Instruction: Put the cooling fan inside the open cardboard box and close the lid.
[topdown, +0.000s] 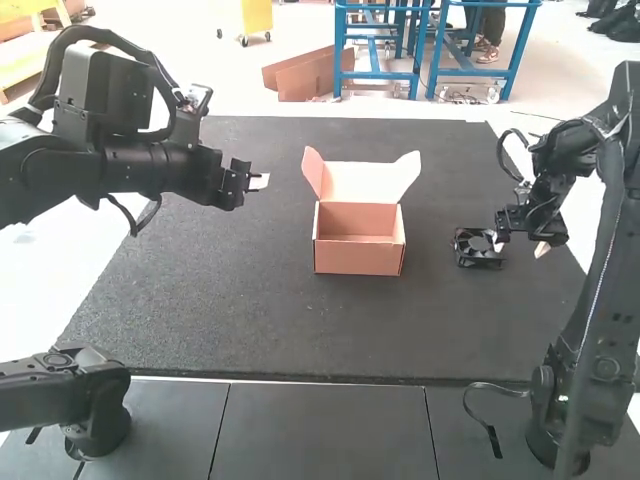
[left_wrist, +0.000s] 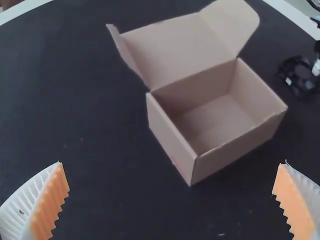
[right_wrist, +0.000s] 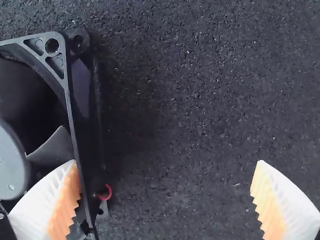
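Black arms (topdown: 120, 165), looped cables (topdown: 110, 40), white ribbed fingers (left_wrist: 20, 212), orange pads (left_wrist: 50, 200)

On my right wrist camera the fan (right_wrist: 80, 115) runs off the picture's edge. I get one corner, one side rail and a slice of hub and blade. One finger (right_wrist: 35, 215) of the right claw (right_wrist: 165, 167) sits against that rail, and I cannot tell whether its pad touches it. From above, the front wall of the box (topdown: 358, 252) hides its floor, and the fan (topdown: 475, 247) is small, but I can make out its blades. On my left wrist camera the fan (left_wrist: 296, 76) is a blurred dark shape at the very edge.
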